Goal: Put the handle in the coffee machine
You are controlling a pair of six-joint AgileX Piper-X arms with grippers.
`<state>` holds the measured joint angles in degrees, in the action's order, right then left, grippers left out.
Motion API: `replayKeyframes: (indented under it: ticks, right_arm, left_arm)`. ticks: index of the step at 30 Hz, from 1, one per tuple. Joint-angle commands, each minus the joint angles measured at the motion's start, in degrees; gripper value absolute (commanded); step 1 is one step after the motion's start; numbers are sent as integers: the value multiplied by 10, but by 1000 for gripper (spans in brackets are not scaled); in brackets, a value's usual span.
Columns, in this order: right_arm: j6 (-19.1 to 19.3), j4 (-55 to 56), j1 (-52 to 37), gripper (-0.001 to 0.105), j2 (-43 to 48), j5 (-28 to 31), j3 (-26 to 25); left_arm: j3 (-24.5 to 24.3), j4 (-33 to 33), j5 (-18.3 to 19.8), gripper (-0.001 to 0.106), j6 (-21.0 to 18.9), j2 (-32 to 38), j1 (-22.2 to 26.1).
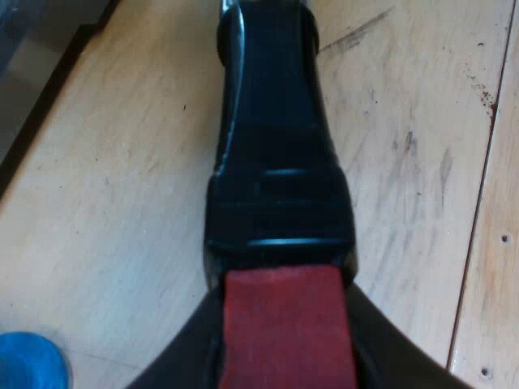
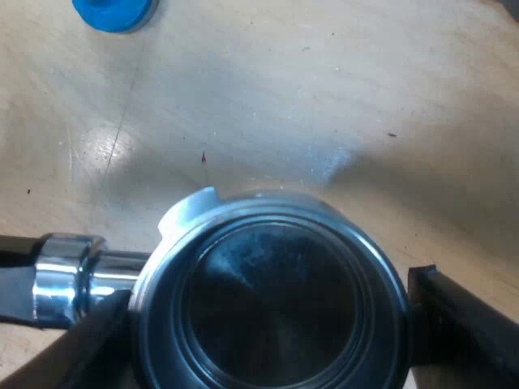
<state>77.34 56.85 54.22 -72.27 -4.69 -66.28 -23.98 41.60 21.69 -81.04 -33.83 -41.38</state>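
Two grips on holder point(image 2: 276, 308) | left jaws clamp red handle end point(image 1: 285, 324) | right jaws clamp basket point(image 2: 276, 215)

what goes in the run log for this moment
left gripper: shut on metal holder red end | right gripper: shut on holder basket | blue tamper: on table | insertion: not yet done

holder point(image 2: 272, 308): 1 | dark handle with red end point(image 1: 276, 162): 1 | blue tamper point(image 2: 113, 12): 1, probably the same one in both views | wooden table point(image 2: 324, 97): 1
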Motion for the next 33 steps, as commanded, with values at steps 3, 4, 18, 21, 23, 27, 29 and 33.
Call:
replayKeyframes:
  ticks: [3,4,18,21,23,27,29,33]
  right_arm:
    - [10,-8,1,0,8,-3,-9]
    - [10,-8,1,0,8,-3,-9]
    - [26,-9,1,79,8,22,-9]
    - [29,-9,1,79,12,65,-9]
    - [37,-9,1,79,21,96,-9]
    - [40,-9,1,79,54,131,-9]
    - [44,-9,1,79,67,134,-9]
    - [51,-8,1,79,104,135,-9]
  left_arm:
    - [-2,6,-1,0,1,3,-3]
    - [-2,6,-1,0,1,3,-3]
    - [-2,6,-1,0,1,3,-3]
    - [-4,11,-1,0,0,3,-3]
    - [-8,17,-1,0,0,3,-3]
    - [-19,33,-1,0,0,3,-3]
    - [-19,35,-3,0,0,3,0]
    - [-26,44,-6,0,-8,3,35]
